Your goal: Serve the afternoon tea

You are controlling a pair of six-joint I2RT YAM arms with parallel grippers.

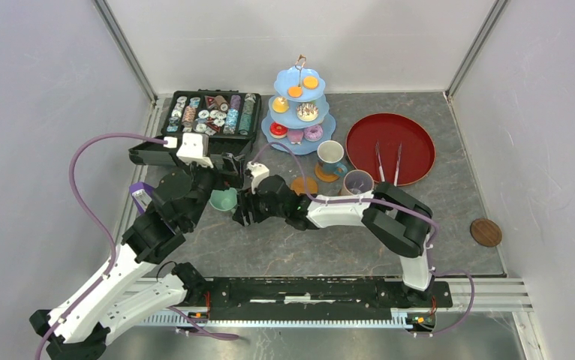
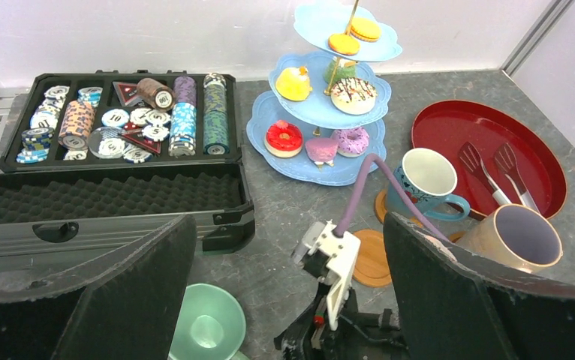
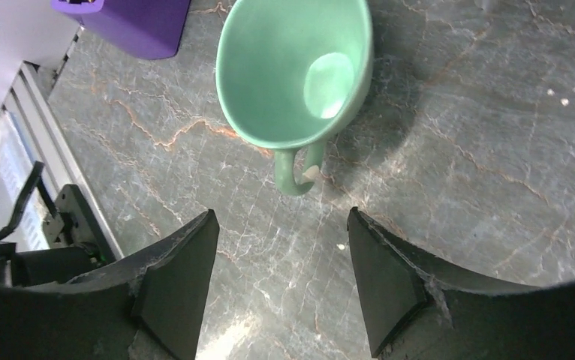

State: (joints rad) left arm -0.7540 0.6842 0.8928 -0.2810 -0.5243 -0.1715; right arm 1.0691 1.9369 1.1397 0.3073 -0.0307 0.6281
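Observation:
A mint green mug point(image 3: 292, 71) stands on the grey table, its handle point(image 3: 296, 176) pointing at my right gripper point(image 3: 281, 217). That gripper is open, and its fingertips stop just short of the handle with only bare table between them. In the top view the mug point(image 1: 224, 199) sits left of the right gripper point(image 1: 241, 210). My left gripper point(image 2: 288, 285) is open and empty, hovering above the mug point(image 2: 206, 330) and the right wrist. The pale-blue stand point(image 2: 299, 169) carries pastries point(image 2: 284, 137). Near it are a white-and-blue mug point(image 2: 427, 180), a pink-purple mug point(image 2: 521, 236) and a bare coaster point(image 2: 371, 259).
An open black case point(image 2: 119, 199) of round chips lies at the back left. A red tray point(image 1: 412, 142) holding metal tongs point(image 1: 388, 161) sits at the back right. A dark brown coaster point(image 1: 486, 232) lies near the right wall. The white-and-blue mug point(image 1: 331, 156) rests on a coaster.

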